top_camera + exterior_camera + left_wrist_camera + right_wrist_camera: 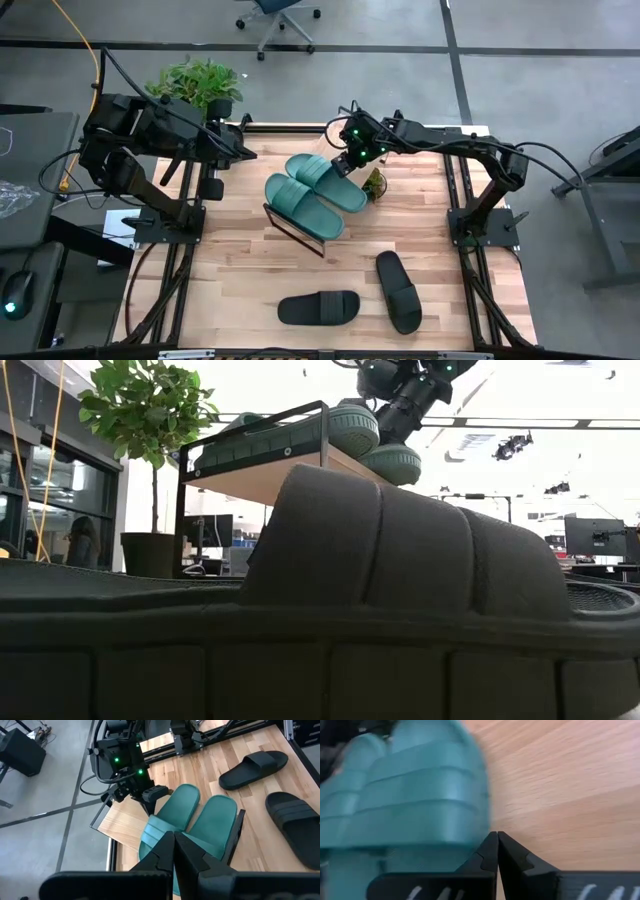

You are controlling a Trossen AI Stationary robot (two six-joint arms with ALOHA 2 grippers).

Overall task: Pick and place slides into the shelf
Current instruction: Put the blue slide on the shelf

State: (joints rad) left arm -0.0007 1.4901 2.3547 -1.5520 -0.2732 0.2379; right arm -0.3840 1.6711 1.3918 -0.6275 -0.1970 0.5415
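Two teal slides lie side by side on the slanted shelf, whose board and black frame show in the low view. Two black slides lie flat on the table near its near edge. My right gripper is shut and sits low at the far side of the farther teal slide, seen also in the high view. My left gripper is shut and hangs above the table's far left part, apart from the slides. My right gripper's shut fingertips stand right at the side edge of the farther teal slide, by its ribbed strap, slanting down from the far right. I cannot tell whether they touch it. The slide lies on the shelf board.
A small greenish object stands on the table just right of the shelf. A potted plant stands beyond the far left corner. One black slide fills most of the low view. Bare wood lies between the shelf and the black slides.
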